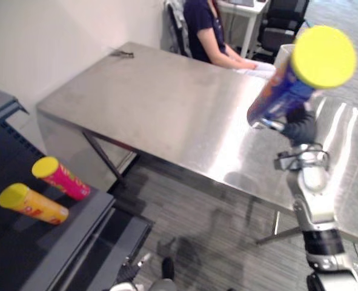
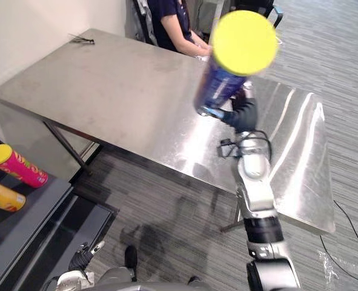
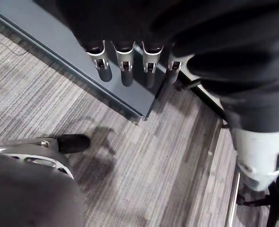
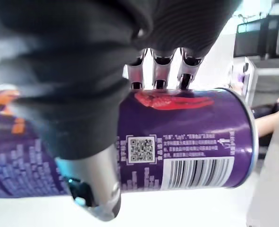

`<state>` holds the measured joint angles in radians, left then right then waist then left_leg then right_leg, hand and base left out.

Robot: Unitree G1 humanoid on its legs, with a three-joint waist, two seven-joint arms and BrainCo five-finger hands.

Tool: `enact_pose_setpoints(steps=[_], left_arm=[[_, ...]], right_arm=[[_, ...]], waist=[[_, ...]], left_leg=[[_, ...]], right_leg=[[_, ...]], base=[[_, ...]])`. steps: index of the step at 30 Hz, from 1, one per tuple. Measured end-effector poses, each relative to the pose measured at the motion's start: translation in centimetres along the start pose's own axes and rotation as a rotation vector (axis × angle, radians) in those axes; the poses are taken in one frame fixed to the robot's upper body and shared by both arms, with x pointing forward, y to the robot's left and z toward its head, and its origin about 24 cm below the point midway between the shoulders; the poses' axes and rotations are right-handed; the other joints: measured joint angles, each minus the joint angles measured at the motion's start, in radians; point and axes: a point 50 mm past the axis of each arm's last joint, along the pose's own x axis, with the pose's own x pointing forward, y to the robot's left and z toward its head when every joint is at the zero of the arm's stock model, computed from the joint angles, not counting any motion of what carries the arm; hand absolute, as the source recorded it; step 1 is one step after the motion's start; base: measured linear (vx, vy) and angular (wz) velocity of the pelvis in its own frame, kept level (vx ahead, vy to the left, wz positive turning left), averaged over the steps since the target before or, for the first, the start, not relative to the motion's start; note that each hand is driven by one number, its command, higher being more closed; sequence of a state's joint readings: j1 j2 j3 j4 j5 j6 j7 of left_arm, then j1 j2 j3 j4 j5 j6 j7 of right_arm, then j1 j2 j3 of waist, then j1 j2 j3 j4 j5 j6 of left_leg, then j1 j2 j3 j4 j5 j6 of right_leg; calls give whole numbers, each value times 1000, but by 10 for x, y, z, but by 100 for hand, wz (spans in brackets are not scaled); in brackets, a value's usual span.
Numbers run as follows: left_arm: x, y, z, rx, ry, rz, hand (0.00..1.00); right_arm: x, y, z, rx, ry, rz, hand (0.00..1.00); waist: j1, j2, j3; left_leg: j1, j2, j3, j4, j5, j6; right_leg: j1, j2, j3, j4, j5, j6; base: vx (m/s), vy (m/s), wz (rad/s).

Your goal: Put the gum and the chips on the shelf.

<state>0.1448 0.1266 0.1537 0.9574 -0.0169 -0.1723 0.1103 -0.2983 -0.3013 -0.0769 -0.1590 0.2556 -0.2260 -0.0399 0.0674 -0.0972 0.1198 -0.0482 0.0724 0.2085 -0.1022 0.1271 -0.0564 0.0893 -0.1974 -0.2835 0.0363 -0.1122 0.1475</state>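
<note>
In the left eye view the right hand point(image 1: 300, 127) is raised over the steel table point(image 1: 166, 109), its fingers clamped round the lower part of the chips can point(image 1: 285, 94). This purple-blue tube tilts up and out of the fingers toward the camera, and its yellow lid point(image 1: 324, 56) is at the end away from them. Beyond the fingers, a person point(image 1: 206, 30) sits at the table's far edge. Well apart from the fingers, toward the robot's left, a dark shelf point(image 1: 76, 236) carries a pink can point(image 1: 66, 179) and an orange can point(image 1: 36, 206). Both stand upright near each other, and each has a yellow cap. In the right eye view the left hand point(image 2: 85, 256) hangs low beside the shelf's front, far from the held can. In the left wrist view that hand's fingers point(image 3: 125, 71) are straight and side by side, holding nothing. Just past their tips runs the grey edge of the shelf, with the striped carpet point(image 3: 153, 165) below it. In the right wrist view the right hand's fingers point(image 4: 160, 71) curl over one side of the chips can. The thumb point(image 4: 94, 189) presses the opposite side, so the can is gripped between them. The can's rimmed end and its barcode panel jut out past the fingers.
</note>
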Motion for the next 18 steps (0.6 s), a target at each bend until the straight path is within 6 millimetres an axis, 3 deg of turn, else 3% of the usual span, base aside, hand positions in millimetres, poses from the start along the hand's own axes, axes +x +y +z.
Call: enact_pose_setpoints(steps=[4, 10, 18], left_arm=[[-5, 2, -12, 1, 34, -1, 0], [-12, 5, -31, 5, 97, 3, 0], [-15, 5, -37, 6, 112, -17, 0]], right_arm=[[-18, -21, 4, -12, 10, -74, 100], [-39, -34, -1, -14, 57, -127, 100], [-60, -36, -8, 38, 118, -156, 100]], waist=[[-12, 15, -19], [-34, 39, -46], [-37, 31, -63]], left_leg=[[4, 24, 18, -3, -6, -8], [18, 31, 32, -3, -10, -15], [21, 29, 52, -1, -11, -15]], right_leg=[[-17, 16, 20, 0, 6, -9], [-18, 22, 47, 0, 4, -12], [-29, 23, 66, 2, 7, -10]], base=[[-73, -3, -19], [-29, 1, -10], [33, 3, -8]])
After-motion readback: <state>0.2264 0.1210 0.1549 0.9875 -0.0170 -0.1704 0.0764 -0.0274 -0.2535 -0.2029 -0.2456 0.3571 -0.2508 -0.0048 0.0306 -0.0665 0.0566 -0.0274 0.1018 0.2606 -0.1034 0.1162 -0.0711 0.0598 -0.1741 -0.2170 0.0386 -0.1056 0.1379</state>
